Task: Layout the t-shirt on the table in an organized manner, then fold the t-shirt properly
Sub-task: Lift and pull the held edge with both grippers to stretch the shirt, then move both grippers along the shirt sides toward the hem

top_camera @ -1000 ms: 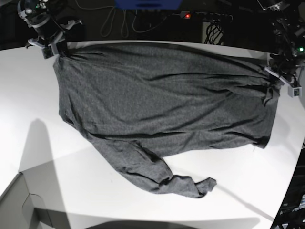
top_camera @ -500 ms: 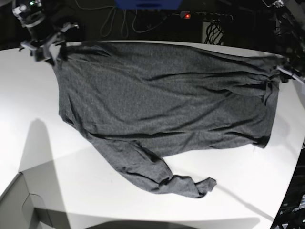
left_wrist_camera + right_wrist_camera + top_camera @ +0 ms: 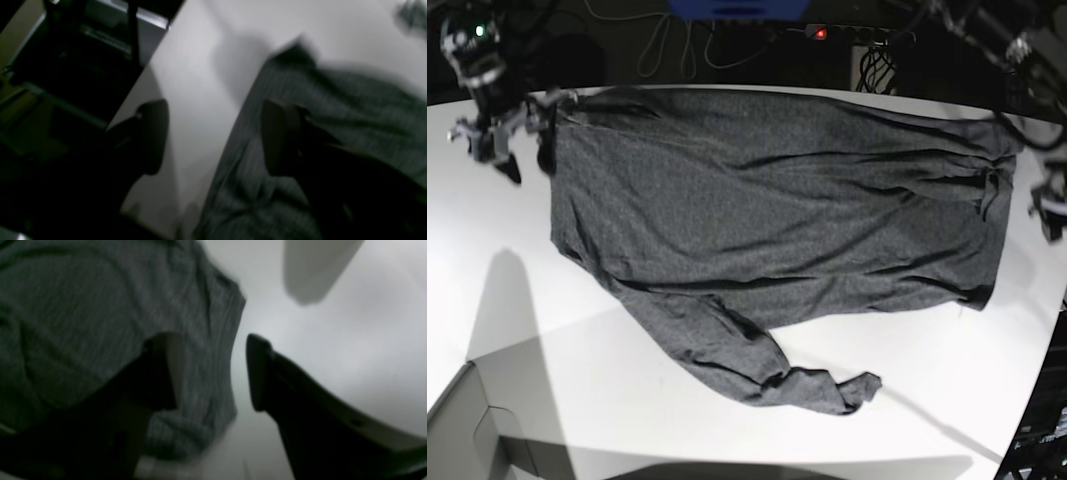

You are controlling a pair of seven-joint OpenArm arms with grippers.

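The dark grey t-shirt (image 3: 767,210) lies spread wide on the white table (image 3: 927,400), with one sleeve (image 3: 817,385) trailing crumpled toward the front and a small bunch at its right edge. My right gripper (image 3: 524,155) stands open at the shirt's far left corner. In the right wrist view, that gripper (image 3: 213,373) hovers over the shirt's corner (image 3: 206,323) and holds nothing. My left gripper (image 3: 1049,205) is beside the shirt's right edge. In the left wrist view it (image 3: 217,136) is open, one finger (image 3: 280,136) over the cloth (image 3: 350,110) and the other over bare table (image 3: 196,83).
A grey box corner (image 3: 467,430) sits at the table's front left. Cables and a power strip with a red light (image 3: 819,33) run along the dark back edge. The table's curved edge (image 3: 1027,400) falls away at the right.
Both grippers have opened and let go of the shirt's far corners, then drawn outward and slightly toward the front. The shirt's top edge has settled on the table.
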